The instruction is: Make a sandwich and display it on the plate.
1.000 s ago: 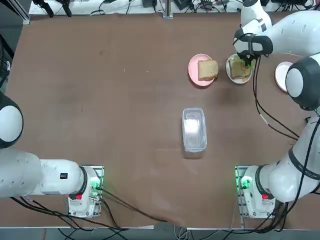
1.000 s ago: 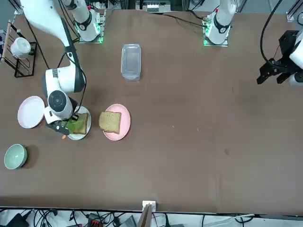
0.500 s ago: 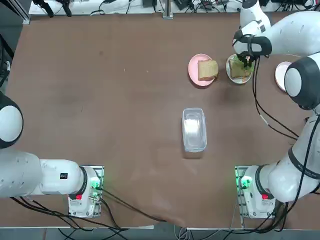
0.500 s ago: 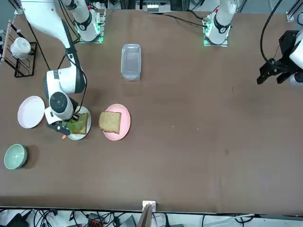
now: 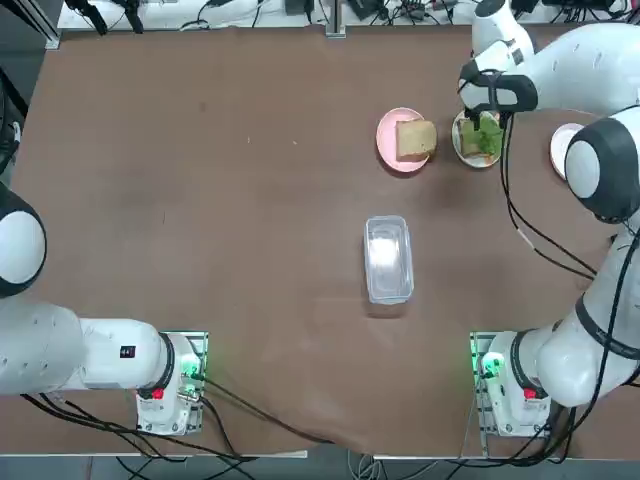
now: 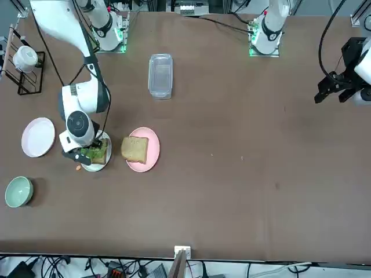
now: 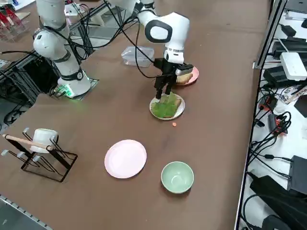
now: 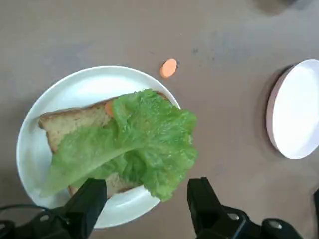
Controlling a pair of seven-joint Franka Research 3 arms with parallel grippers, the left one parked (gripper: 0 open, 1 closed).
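Observation:
The white plate [image 8: 75,87] holds one tan bread slice [image 8: 67,124] with a green lettuce leaf [image 8: 142,144] lying loose on top. My right gripper [image 8: 147,194] hovers just above the plate's edge, open, with nothing between its fingers [image 8: 92,196]. From overhead the gripper [image 5: 489,116] hangs over the lettuce [image 5: 487,137]. A second bread slice [image 5: 415,139] lies alone on the pink plate [image 5: 387,128], just to the left of the white plate [image 5: 462,146]. In the side view the gripper [image 7: 164,92] stands upright over the lettuce [image 7: 165,107].
A small orange piece [image 8: 169,68] lies on the table beside the white plate. A pale plate [image 6: 38,137] and a green bowl [image 6: 18,191] sit further right of it. A clear lidded container [image 5: 388,258] is mid-table. A wire rack with a mug [image 6: 26,61] stands at the table's right edge.
The right gripper has opened and let go of the lettuce, which now lies on the bread slice. The gripper has lifted slightly off the plate.

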